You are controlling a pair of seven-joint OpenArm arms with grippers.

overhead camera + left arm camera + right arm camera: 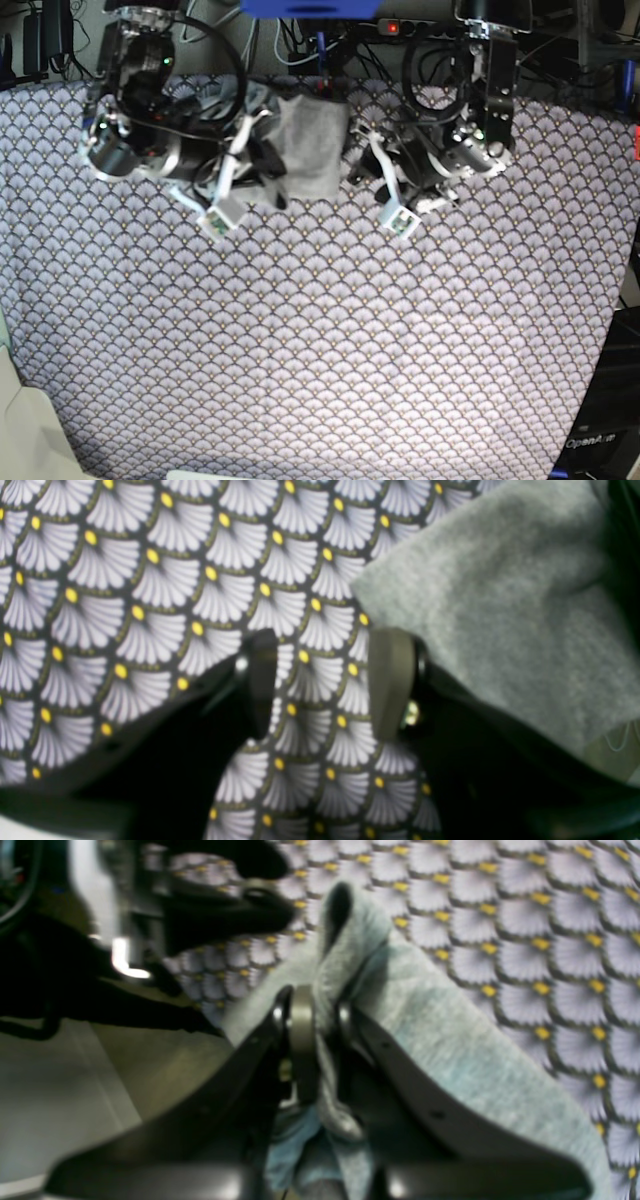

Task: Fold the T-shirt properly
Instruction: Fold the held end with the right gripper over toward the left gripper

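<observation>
mostly bare tablecloth (320, 340) below t-shirt (312, 150)

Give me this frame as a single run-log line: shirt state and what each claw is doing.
T-shirt: bunched at far table edge, unfolded | right claw: shut on T-shirt fabric | left claw: open, empty, above tablecloth beside shirt

T-shirt (312, 147): plain light grey, heathered knit, no print; reads faintly blue-grey in the right wrist view. Tablecloth (330, 330): pale lilac scallop fans on a dark ground, a yellow dot at each fan's base. Left hand (322, 680): black frame, olive-grey pads. Right hand (320, 1040): black, grey pad.
</observation>
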